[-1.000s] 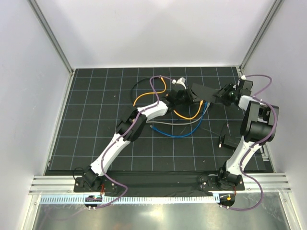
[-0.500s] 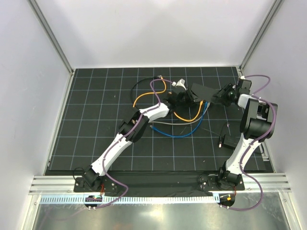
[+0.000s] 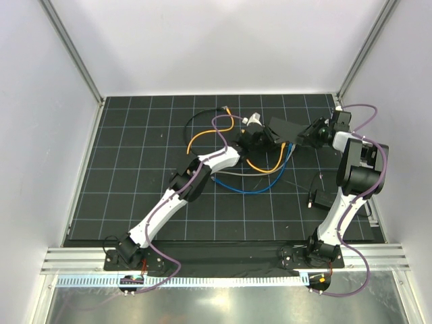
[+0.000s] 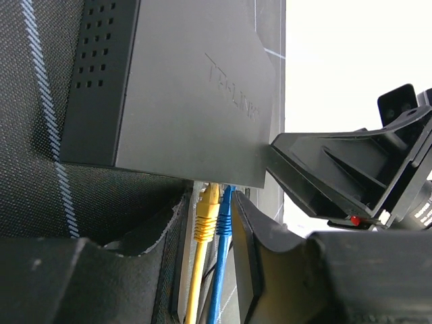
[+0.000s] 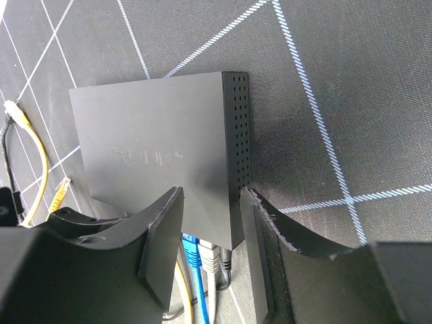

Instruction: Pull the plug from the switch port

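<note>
The switch (image 3: 285,127) is a flat black box at the back of the mat, with cables leaving its near edge. In the left wrist view the switch (image 4: 182,88) fills the top, and a yellow plug (image 4: 208,208) and a blue plug (image 4: 225,206) sit in its sockets. My left gripper (image 4: 210,200) is open and straddles both plugs, its right finger against the blue one. My right gripper (image 5: 212,196) is open at the switch's (image 5: 162,158) vented corner. Blue (image 5: 194,248) and grey (image 5: 211,260) plugs show below that corner.
Yellow (image 3: 202,138), blue (image 3: 260,190), grey (image 3: 236,173) and black (image 3: 196,120) cables loop over the gridded mat left of and in front of the switch. A loose yellow plug end (image 5: 59,192) lies on the mat. A small black part (image 3: 317,198) lies by the right arm. White walls enclose the mat.
My left gripper has barely moved, still at the switch's socket edge. The right gripper and the switch have barely shifted.
</note>
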Action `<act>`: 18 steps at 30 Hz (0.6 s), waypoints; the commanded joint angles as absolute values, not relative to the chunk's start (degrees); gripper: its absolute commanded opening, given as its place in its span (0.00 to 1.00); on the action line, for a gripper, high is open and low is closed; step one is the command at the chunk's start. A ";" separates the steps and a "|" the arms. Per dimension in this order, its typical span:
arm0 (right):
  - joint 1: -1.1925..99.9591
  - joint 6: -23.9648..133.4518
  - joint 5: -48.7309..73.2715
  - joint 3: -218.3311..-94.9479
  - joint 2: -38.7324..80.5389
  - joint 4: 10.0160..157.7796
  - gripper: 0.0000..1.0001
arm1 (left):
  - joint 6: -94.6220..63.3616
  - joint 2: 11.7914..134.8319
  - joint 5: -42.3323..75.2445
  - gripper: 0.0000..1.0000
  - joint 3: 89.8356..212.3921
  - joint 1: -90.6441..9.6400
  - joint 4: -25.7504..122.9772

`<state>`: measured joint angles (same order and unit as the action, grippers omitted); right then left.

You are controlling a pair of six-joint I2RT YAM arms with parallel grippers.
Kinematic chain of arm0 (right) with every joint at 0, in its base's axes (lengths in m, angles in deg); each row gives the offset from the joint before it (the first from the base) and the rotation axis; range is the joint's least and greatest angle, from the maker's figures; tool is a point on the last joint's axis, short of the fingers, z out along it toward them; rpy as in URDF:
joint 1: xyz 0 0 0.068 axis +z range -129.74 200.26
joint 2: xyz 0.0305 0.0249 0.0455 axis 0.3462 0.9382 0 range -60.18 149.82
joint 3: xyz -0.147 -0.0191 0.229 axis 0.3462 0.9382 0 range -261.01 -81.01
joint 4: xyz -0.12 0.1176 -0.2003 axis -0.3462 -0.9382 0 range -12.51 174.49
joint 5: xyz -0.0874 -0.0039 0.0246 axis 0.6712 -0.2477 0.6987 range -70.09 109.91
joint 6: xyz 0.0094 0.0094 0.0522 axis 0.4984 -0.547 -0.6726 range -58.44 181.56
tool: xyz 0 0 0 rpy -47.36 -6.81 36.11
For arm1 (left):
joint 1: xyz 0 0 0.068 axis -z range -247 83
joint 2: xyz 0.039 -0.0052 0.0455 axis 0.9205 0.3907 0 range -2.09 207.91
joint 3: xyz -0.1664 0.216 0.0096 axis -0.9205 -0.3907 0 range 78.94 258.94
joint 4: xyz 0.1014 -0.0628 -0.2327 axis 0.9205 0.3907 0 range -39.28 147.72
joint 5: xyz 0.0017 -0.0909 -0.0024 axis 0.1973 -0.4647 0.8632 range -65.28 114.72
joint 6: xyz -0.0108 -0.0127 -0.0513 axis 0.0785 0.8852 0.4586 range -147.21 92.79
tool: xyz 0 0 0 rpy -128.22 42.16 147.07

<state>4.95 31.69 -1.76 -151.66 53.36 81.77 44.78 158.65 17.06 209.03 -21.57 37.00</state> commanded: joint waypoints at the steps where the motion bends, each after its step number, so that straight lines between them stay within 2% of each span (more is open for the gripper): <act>1: 5.40 32.29 -1.53 -153.69 53.46 82.03 0.47 | 46.00 160.94 18.92 0.33 210.60 -20.86 37.36; 8: 5.84 32.90 -1.89 -154.04 53.82 81.86 0.45 | 48.02 162.08 20.58 0.29 211.48 -20.86 38.32; 18: 6.55 34.22 -1.80 -154.74 54.08 80.63 0.41 | 50.40 162.26 24.19 0.33 213.33 -20.51 41.83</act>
